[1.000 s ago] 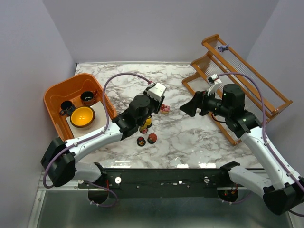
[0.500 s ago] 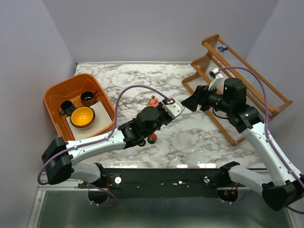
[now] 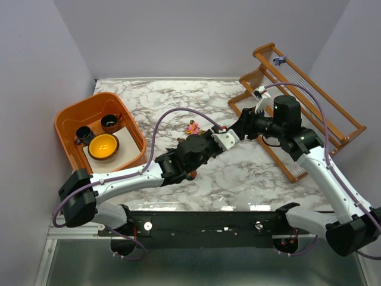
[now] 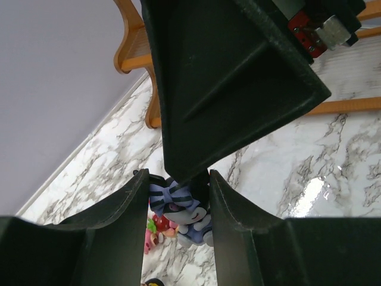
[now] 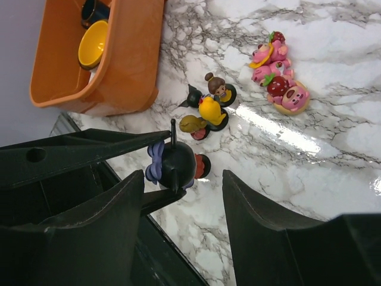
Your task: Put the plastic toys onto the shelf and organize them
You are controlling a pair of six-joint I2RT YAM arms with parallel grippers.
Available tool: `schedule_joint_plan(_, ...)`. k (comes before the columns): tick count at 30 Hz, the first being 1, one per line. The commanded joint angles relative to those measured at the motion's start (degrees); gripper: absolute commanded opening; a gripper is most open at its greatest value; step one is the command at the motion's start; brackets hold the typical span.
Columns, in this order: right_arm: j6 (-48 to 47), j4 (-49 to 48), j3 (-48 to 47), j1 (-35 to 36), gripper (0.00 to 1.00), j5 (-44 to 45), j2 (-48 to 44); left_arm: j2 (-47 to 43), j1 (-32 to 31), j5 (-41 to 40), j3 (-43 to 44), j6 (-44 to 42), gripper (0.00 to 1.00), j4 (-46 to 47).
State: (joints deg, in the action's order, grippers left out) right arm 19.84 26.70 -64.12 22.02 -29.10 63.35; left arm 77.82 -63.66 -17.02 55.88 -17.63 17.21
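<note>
We see bright, even overhead light. White glare patches shine on the glossy marble counter (image 3: pixel 238 173) in all three views. Shadows are soft and faint. Wrist views are sharp on the counter, darker near the lens.

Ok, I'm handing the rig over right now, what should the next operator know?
The left gripper is shut on a purple-bowed toy.
The right gripper is open, fingers either side of that toy, mid hand-over.
On the table: a pink cluster and a darker group.
Done: one small purple toy seems to sit atop the shelf.
Left: finish the hand-over, then shelve the rest.
</note>
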Motion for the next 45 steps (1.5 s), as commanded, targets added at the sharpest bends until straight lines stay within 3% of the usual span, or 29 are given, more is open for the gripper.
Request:
schedule_joint_plan(1, -2.0, 1.9, -0.8, -0.2, 0.6, -4.9, 1.5, 1.1, -0.6, 0.7, 2.3, -0.9, 0.3, 2.7)
schedule_joint_plan(9, -4.4, 3.9, 0.3, -0.2, 0.51, -4.5, 2.4, 2.1, -0.6, 1.1, 3.0, -1.0, 0.3, 3.4)
schedule_joint_plan(12, -4.9, 3.9, 0.8, -0.2, 0.42, -3.9, 2.5, 2.0, -0.6, 1.7, 3.1, -0.9, 0.3, 3.4)
schedule_joint_plan(20, -7.4, 5.0, 0.0, -0.2, 0.03, -2.8, 2.7, 1.2, -0.7, 1.5, 1.8, -0.7, 0.3, 4.3)
schedule_joint_plan(24, -9.7, 5.9, -1.1, -0.2, 0.01, -1.9, 2.0, 0.2, -0.7, 1.3, 1.0, -0.7, 0.32, 4.9)
schedule_joint_plan(25, -10.0, 6.2, -1.4, -0.2, 0.01, -1.7, 1.9, 0.1, -0.7, 1.2, 0.6, -0.6, 0.34, 5.2)
schedule_joint_plan(28, -11.5, 6.9, -2.4, -0.2, 0.01, -0.6, 1.3, -0.7, -0.6, 0.8, -0.2, 0.2, 0.54, 5.8)
schedule_joint_plan(29, -11.8, 7.0, -2.7, -0.3, 0.01, 0.0, 1.2, -1.0, -0.6, 0.3, -0.5, 0.8, 0.71, 6.1)
schedule_joint_plan(32, -13.9, 7.9, -4.4, -0.3, 0.01, 3.3, 0.5, -2.7, -0.1, 0.0, -1.6, 2.0, 0.99, 6.0)
schedule_joint_plan(38, -19.3, 11.2, -10.0, -0.3, 0.01, 11.7, 0.7, -8.8, 3.0, 0.4, -5.5, 7.8, 0.99, 4.4)
schedule_joint_plan(45, -29.8, 12.2, -15.8, -1.4, 0.01, 22.3, 1.5, -18.3, 13.5, 3.6, -11.9, 16.2, 0.99, 1.6)
